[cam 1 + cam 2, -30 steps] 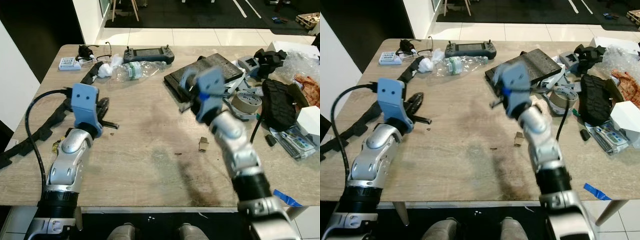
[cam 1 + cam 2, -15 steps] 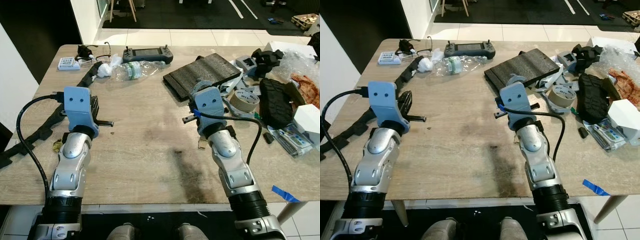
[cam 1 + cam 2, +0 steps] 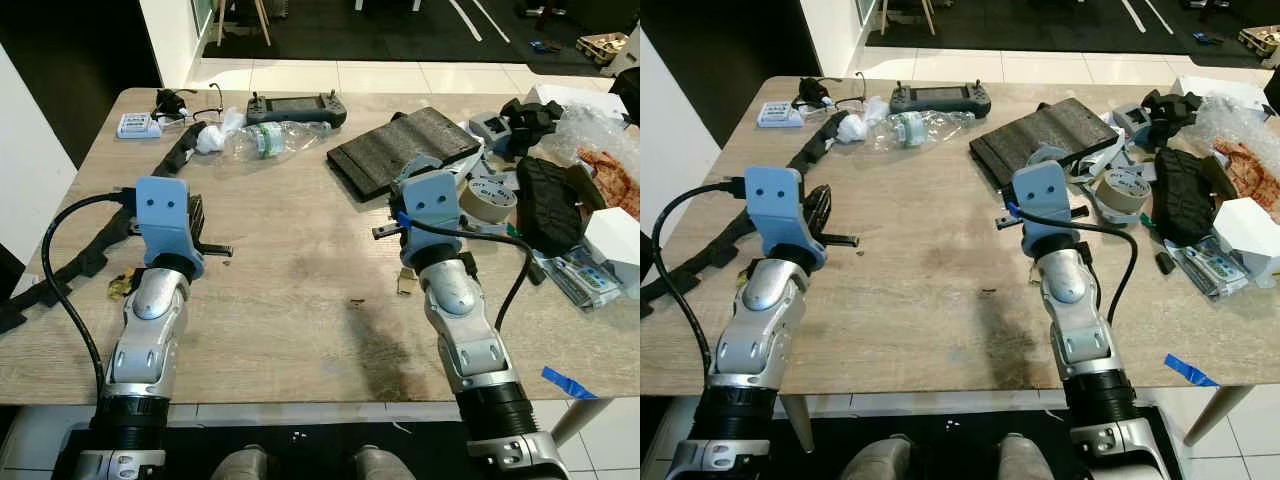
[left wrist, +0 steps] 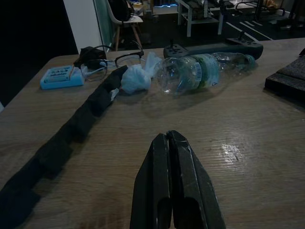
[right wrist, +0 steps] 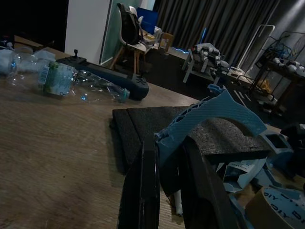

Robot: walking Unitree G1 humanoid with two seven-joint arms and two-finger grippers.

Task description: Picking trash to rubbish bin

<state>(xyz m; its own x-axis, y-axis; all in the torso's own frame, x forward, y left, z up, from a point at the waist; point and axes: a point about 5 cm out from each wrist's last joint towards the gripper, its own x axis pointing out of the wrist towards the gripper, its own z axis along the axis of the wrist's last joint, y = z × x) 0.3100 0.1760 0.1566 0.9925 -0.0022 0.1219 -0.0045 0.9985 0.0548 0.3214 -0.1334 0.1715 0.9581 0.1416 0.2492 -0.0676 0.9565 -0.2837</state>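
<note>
Both arms are resting low over the wooden worktop (image 3: pixel 300 300), the right one looking mid-carry rather than staged for the next pick. The left gripper (image 4: pixel 174 157) is hovering just above bare wood with its jaws pressed together and nothing between them; it is pointing toward the trash at the far left: one crushed plastic bottle (image 3: pixel 270 140) lying on its side and one white crumpled wad (image 3: pixel 208 140) just beside it, next to a black strap (image 3: pixel 175 155). The right gripper (image 5: pixel 164 167) is sitting near the dark foam slab (image 3: pixel 405 150), jaws slightly apart with a light blue printed part (image 5: pixel 209 119) held between them. One small cardboard scrap (image 3: pixel 406 284) is lying on the worktop just beside the right forearm, and one crumpled yellowish scrap (image 3: pixel 122 286) is lying beside the left arm

Counted: one bottle, one wad, two small scraps, one controller (image 3: pixel 297 108), one tape roll (image 3: pixel 490 198), one foam slab, one pair of glasses (image 4: pixel 112 59). The rubbish bin is not among what I can make out, so the drop-off is probably needing a turn away from the worktop
</note>
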